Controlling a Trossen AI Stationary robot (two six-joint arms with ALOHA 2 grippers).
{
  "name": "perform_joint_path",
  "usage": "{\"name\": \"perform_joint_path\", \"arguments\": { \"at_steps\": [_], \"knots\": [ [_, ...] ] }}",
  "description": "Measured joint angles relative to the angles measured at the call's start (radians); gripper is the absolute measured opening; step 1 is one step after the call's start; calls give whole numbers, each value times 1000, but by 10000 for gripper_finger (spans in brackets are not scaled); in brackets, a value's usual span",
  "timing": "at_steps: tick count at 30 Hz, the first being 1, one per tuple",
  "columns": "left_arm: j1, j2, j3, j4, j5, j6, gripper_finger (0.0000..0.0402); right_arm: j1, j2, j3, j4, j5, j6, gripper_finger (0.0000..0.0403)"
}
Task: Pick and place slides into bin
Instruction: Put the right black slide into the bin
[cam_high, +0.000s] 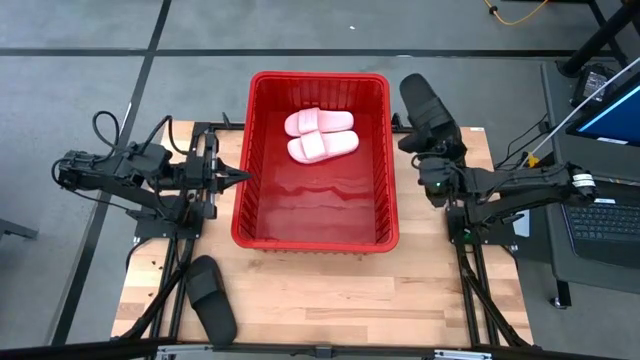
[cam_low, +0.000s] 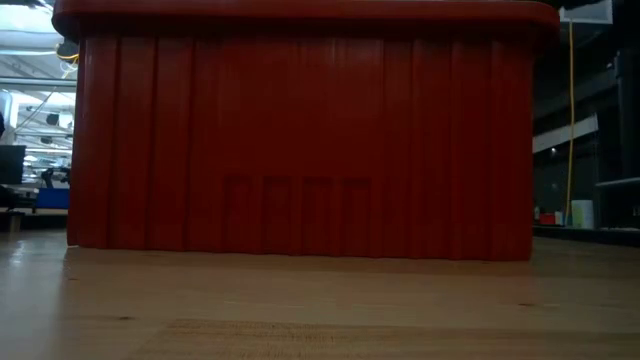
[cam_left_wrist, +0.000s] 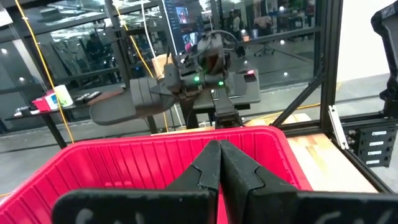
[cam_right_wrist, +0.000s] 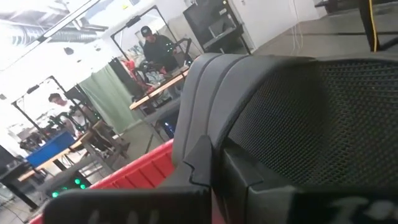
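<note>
The red bin stands mid-table; its near wall fills the low view. Two pale pink slides lie side by side on its floor at the far end. A black slide lies flat on the table near the front left. My right gripper is shut on another black slide, held in the air beside the bin's far right corner. My left gripper is shut, points level over the bin's left rim and holds nothing. My right gripper pinches one end of the black slide between its two fingers. The fingers come level and lie along the slide, which reaches out past their tips. The slide is lifted clear of the table, outside the bin's right wall.
Bare wood lies between the bin's near wall and the front edge. A dark frame and cables run along both table sides. A laptop sits off the right side. People stand in the room beyond.
</note>
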Motion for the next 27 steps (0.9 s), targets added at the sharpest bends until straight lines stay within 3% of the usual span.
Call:
{"name": "perform_joint_path", "arguments": {
  "at_steps": [6, 16, 27],
  "knots": [
    [0, -12, 0, 0, 0, 22, 2, 0, 0, 64, 3, -51, -123, 15],
    [0, -35, 0, 0, -52, 39, 1, 0, 0, 200, 5, -247, -353, 15],
    [0, -43, 0, 0, -53, 64, 2, 0, 0, 347, 34, -654, -639, 15]
  ]
}}
